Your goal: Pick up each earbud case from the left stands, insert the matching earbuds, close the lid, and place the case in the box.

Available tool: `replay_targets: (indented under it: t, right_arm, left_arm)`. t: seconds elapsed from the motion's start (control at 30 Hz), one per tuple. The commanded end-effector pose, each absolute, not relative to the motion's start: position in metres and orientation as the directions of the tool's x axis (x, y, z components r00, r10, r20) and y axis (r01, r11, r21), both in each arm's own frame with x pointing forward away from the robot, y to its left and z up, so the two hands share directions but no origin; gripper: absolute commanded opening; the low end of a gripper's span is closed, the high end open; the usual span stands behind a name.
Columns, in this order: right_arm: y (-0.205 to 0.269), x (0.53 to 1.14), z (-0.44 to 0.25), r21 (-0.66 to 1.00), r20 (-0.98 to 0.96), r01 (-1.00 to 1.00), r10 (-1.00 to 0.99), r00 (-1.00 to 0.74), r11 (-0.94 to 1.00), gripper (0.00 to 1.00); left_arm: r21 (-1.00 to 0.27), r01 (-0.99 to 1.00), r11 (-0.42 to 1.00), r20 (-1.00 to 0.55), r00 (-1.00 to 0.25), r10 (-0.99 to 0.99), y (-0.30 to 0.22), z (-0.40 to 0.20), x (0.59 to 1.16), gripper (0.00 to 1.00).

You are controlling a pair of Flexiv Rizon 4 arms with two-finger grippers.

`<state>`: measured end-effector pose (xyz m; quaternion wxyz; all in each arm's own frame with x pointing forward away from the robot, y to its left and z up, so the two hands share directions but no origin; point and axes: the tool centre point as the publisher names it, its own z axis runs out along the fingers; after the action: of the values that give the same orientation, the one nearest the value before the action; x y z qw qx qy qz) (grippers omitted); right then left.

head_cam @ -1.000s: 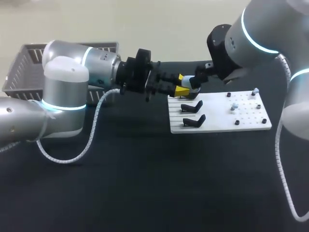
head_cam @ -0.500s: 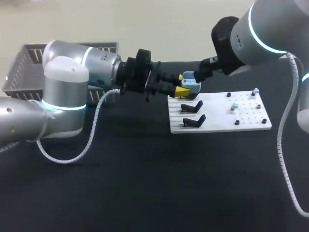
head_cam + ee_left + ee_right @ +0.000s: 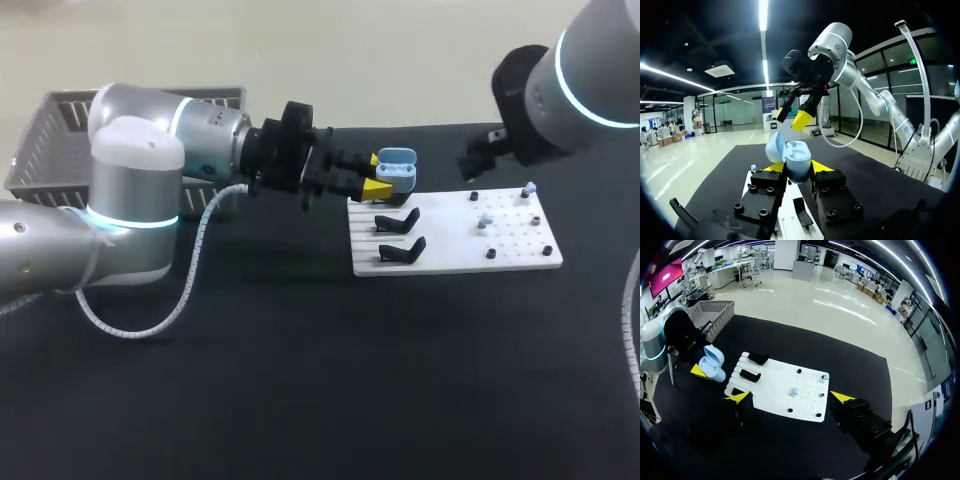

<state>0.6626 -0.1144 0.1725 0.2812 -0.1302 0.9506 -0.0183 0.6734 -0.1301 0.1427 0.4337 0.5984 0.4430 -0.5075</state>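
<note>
My left gripper (image 3: 378,182) holds a light blue earbud case (image 3: 397,170) just beyond the back left corner of the white board (image 3: 455,240), and the case's lid stands open. In the left wrist view the case (image 3: 796,159) sits between the two yellow tips, gripped from both sides. My right gripper (image 3: 472,165) hangs open above the board's back edge, apart from the case, with nothing in it. In the right wrist view it (image 3: 790,397) looks down on the board (image 3: 775,390), where a small earbud (image 3: 795,391) lies. Three black stands (image 3: 398,221) are on the board's left part.
A grey slatted basket (image 3: 55,140) stands at the back left behind my left arm. Small black pegs (image 3: 491,253) dot the board's right part, and another earbud (image 3: 528,189) sits near its far right corner. The table is black.
My right gripper has drawn back from the case, to the right and upward. The case's lid now stands open. The left arm has kept still.
</note>
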Motion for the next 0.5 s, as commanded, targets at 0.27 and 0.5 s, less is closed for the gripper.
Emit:
replay_targets:
  t: [0.27, 0.5]
  right_arm:
    - [-0.159, 0.702, 0.155, -0.182, -0.403, -0.264, -0.317, -0.859, 0.947, 1.0]
    - [-0.165, 0.719, 0.132, -0.179, -0.318, -0.319, -0.362, -0.876, 0.931, 1.0]
  left_arm:
    - [0.071, 0.971, -0.23, -0.992, 0.093, 0.09, -0.13, 0.142, 0.673, 0.0]
    - [0.071, 0.971, -0.23, -0.992, 0.093, 0.09, -0.13, 0.142, 0.673, 0.0]
